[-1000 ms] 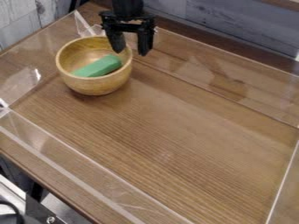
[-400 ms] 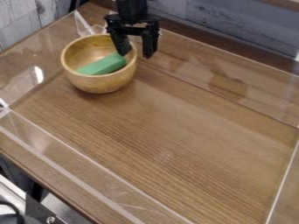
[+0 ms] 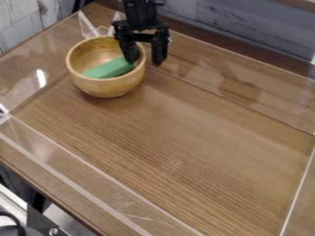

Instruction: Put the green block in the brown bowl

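Green block (image 3: 110,67) is found inside the brown bowl (image 3: 105,81), lying aslant on its floor, contained by the thick wall. The gripper (image 3: 143,57) is seen at the bowl's right rim, fingers parted, nothing held. One finger appears positioned over the rim, presumably from a release or a nudge; contact cannot be confirmed. Placement is judged complete; withdrawal is advised.

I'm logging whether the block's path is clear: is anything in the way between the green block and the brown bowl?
Nothing visible is in the way: the block already lies inside the bowl.
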Controlling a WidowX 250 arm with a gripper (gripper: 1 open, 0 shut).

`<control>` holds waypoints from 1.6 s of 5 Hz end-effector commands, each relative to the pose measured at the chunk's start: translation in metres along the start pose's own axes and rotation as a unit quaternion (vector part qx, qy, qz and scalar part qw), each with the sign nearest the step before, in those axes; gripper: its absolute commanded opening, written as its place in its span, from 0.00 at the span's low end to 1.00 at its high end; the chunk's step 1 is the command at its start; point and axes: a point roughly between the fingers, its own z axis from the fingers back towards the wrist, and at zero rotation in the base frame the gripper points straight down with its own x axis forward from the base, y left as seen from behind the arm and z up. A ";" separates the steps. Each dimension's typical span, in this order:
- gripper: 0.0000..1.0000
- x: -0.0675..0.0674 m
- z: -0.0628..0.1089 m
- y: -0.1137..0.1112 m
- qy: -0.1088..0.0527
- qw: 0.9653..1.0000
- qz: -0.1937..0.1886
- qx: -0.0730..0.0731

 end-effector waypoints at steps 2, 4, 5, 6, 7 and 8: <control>1.00 0.013 0.014 -0.006 -0.027 1.000 -0.009 0.001; 1.00 0.013 0.007 -0.004 -0.021 1.000 -0.006 -0.003; 1.00 0.013 0.004 -0.003 -0.018 1.000 -0.004 -0.005; 0.00 0.012 0.002 -0.003 -0.016 1.000 -0.003 -0.007; 0.00 0.012 0.000 -0.003 -0.013 1.000 -0.001 -0.009; 0.00 0.012 -0.001 -0.003 -0.011 1.000 0.000 -0.012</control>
